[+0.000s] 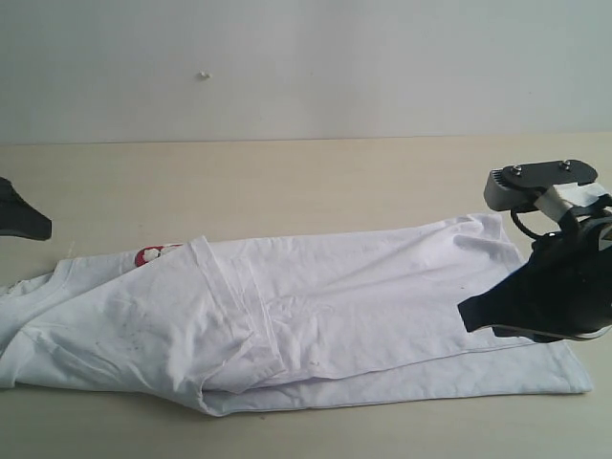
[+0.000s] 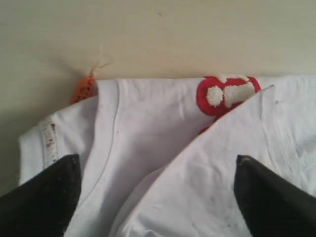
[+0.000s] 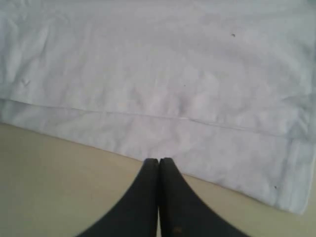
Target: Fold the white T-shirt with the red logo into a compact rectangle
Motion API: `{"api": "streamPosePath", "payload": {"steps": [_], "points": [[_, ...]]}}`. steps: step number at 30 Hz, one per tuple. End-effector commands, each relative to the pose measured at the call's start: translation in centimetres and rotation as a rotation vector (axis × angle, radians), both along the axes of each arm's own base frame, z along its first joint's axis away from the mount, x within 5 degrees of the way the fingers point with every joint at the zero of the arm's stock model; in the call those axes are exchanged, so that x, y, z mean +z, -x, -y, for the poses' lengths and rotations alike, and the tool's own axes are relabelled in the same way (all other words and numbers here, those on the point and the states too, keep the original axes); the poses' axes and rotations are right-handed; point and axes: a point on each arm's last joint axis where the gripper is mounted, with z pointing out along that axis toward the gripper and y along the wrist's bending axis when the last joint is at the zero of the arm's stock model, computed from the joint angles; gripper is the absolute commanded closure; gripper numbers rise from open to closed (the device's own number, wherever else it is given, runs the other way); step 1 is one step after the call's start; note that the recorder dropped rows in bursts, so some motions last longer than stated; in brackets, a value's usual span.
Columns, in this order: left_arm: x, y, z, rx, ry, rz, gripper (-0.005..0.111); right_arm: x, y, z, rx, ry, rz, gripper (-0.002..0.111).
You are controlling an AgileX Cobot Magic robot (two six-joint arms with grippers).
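**Your right pincer (image 1: 464, 312) is nearer the hem**

It is clenched and empty. The white T-shirt (image 1: 363, 287) lies lengthwise across the desk (image 1: 287, 182), collar end under your left pincer (image 2: 157, 163), which is spread and empty near the red logo (image 2: 224, 94).

The left gripper (image 2: 157, 159) has its two black fingers (image 2: 47, 197) spread wide apart. The right gripper (image 3: 159, 163) is closed, its black fingers pressed together tip to tip.
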Motion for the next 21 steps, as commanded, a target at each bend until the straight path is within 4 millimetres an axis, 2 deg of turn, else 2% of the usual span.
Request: {"api": "streamPosePath", "payload": {"steps": [1, 9, 21], "points": [[0.3, 0.1, -1.7, 0.051, -0.029, 0.016, 0.019, 0.0, 0.2, 0.1, 0.004, 0.004, -0.004, 0.108], [-0.1, 1.0, -4.8, 0.118, -0.025, -0.021, 0.019, 0.0, 0.2, 0.1, 0.004, 0.004, -0.009, 0.108], [-2.6, 1.2, -5.2, 0.066, -0.011, -0.132, 0.019, 0.1, 0.2, 0.1, -0.005, -0.008, -0.009, 0.108]]}}
